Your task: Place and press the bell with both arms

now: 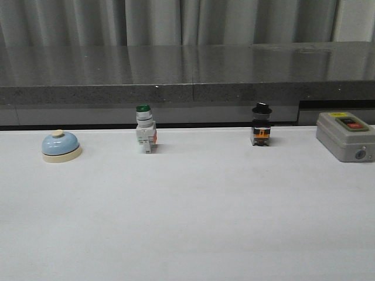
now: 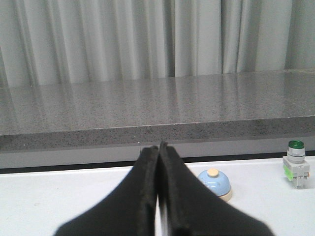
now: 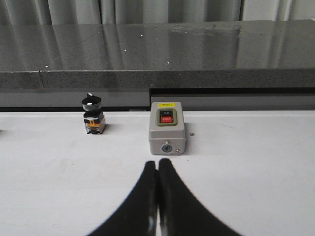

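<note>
The desk bell (image 2: 214, 183) lies ahead of the clenched left gripper (image 2: 158, 147), slightly to its right; the right gripper (image 3: 157, 164), also clenched, is farther away.

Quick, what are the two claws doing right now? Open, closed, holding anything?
Left gripper: closed, fingers pressed together, holding nothing; the bell sits apart on the table.
Right gripper: closed, holding nothing.

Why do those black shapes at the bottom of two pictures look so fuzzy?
In the left wrist view, the shut left gripper sits too near the lens, so its edges blur; the bell beyond stays sharp. The right wrist view shows the right gripper likewise soft-edged.
</note>
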